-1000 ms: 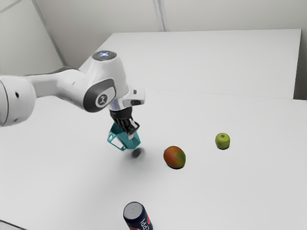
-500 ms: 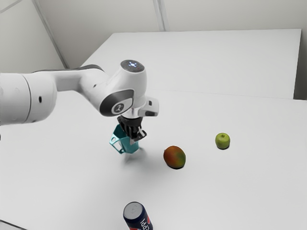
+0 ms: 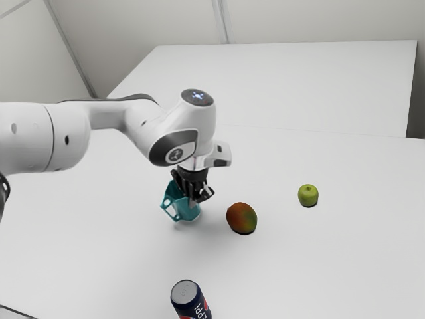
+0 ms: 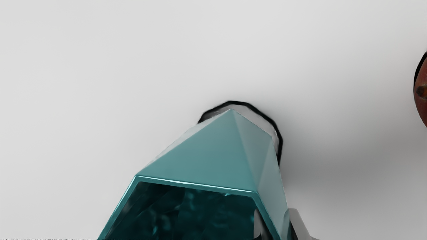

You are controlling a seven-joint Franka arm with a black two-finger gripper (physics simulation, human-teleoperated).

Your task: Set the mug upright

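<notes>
The black two-finger claw [image 3: 198, 199] pinches the teal faceted mug [image 3: 188, 212] by its rim. Their gap to the red-green mango [image 3: 242, 218] has narrowed.

Mug [image 4: 217, 150]: teal, dk teal inside, w/ paler glossy rim edge. Mango [image 3: 242, 218]: red-orange w/ grn patch. Apple [image 3: 308, 195]: yellow-grn, approx. solid. Can [image 3: 191, 307]: dk navy, silver-gray top, white lettering, bit of red. Arm [image 3: 36, 136]: white w/ blk & dk gray parts, blue-white light pattern on dk cap. End effector [image 3: 201, 199]: mostly blk. Counter [image 3: 299, 266]: plain white/lt gray. Wall [image 3: 319, 20]: pale gray.
</notes>
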